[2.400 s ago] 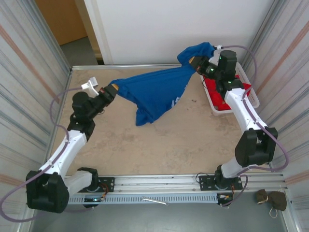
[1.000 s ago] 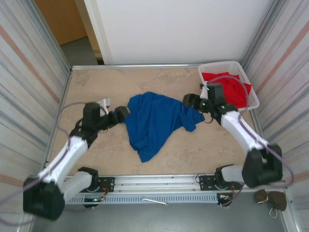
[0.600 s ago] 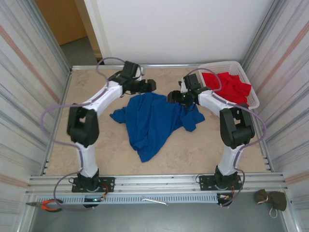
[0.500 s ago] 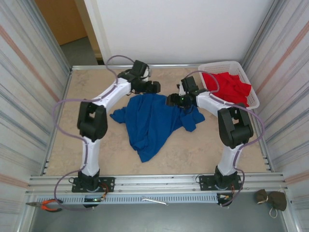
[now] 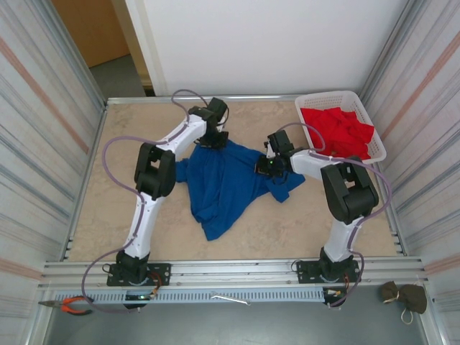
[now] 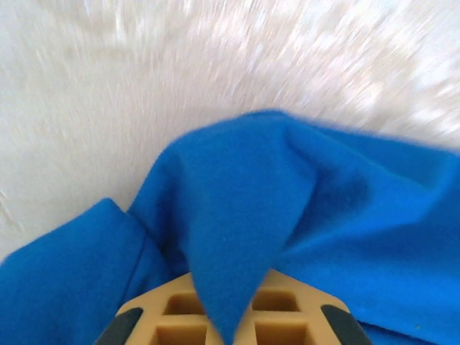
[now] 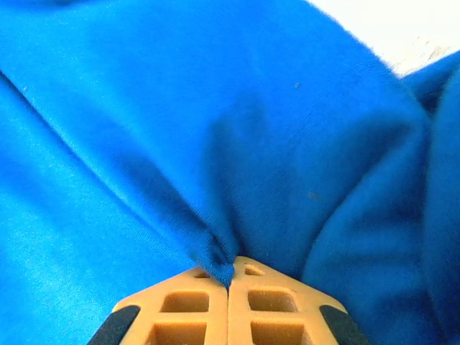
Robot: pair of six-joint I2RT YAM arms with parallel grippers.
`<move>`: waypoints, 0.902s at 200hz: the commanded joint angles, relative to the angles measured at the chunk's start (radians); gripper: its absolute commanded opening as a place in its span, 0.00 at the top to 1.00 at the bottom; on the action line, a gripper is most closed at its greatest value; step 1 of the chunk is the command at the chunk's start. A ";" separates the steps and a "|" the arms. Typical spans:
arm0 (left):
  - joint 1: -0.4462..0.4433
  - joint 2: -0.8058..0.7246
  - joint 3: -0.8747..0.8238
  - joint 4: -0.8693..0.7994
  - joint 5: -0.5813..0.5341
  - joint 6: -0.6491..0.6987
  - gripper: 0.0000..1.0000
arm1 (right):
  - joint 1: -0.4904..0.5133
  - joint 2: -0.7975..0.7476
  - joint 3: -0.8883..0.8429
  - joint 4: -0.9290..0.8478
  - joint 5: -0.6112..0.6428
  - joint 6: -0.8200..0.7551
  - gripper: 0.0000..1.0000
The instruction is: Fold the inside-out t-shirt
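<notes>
Now that your left fingers (image 6: 176, 323) and right fingers (image 7: 188, 307) have just clamped the blue t-shirt (image 5: 223, 187), you can spread it flat.

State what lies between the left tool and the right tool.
In the top view, the blue t-shirt lies between the left tool and right tool.

- White plastic basket (image 5: 323, 99): far right corner of table (image 5: 287, 215), holding crumpled red garment (image 5: 341, 126).
- Table: beige, stone-patterned surface.
- Red-handled pliers (image 5: 66, 305): left end of metal rail along near edge.
- Thin metal hex key (image 5: 230, 298): mid-rail.
- Brown crumpled item (image 5: 402, 295): beyond rail's right end, kind unclear.
</notes>
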State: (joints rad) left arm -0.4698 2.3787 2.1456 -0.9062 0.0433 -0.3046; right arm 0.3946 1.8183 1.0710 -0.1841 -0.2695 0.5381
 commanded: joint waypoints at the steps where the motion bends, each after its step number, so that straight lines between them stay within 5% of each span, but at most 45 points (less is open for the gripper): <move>1: 0.033 -0.046 0.149 0.022 0.022 0.022 1.00 | -0.056 -0.113 0.027 0.005 -0.036 0.024 1.00; 41: 0.046 -0.219 0.145 0.149 0.146 0.018 1.00 | -0.081 -0.306 0.018 0.008 -0.033 0.026 1.00; 84: -0.035 -0.600 -0.452 0.455 0.260 0.013 1.00 | -0.003 -0.514 -0.286 0.062 0.085 0.094 1.00; 88: -0.046 -0.634 -0.524 0.485 0.267 0.010 1.00 | -0.001 -0.531 -0.317 0.063 0.094 0.103 0.92; 98: -0.079 -0.722 -0.708 0.555 0.284 0.000 1.00 | -0.001 -0.576 -0.399 0.056 0.124 0.127 0.54; 113: -0.136 -0.840 -0.974 0.649 0.302 -0.017 1.00 | -0.041 -0.673 -0.491 0.036 0.148 0.160 0.35; 144: -0.204 -1.034 -1.366 0.768 0.288 -0.145 0.46 | -0.146 -0.887 -0.546 -0.061 0.101 0.152 0.32; 161: -0.201 -1.136 -1.464 0.768 0.205 -0.205 0.31 | -0.160 -0.905 -0.510 -0.105 0.061 0.129 0.33; 180: -0.177 -1.202 -1.472 0.752 0.133 -0.228 0.26 | -0.142 -0.848 -0.458 -0.122 0.001 0.105 0.35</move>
State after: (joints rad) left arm -0.6727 1.2972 0.6537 -0.2546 0.2768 -0.4519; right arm 0.2409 0.9234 0.5488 -0.2596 -0.1955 0.6697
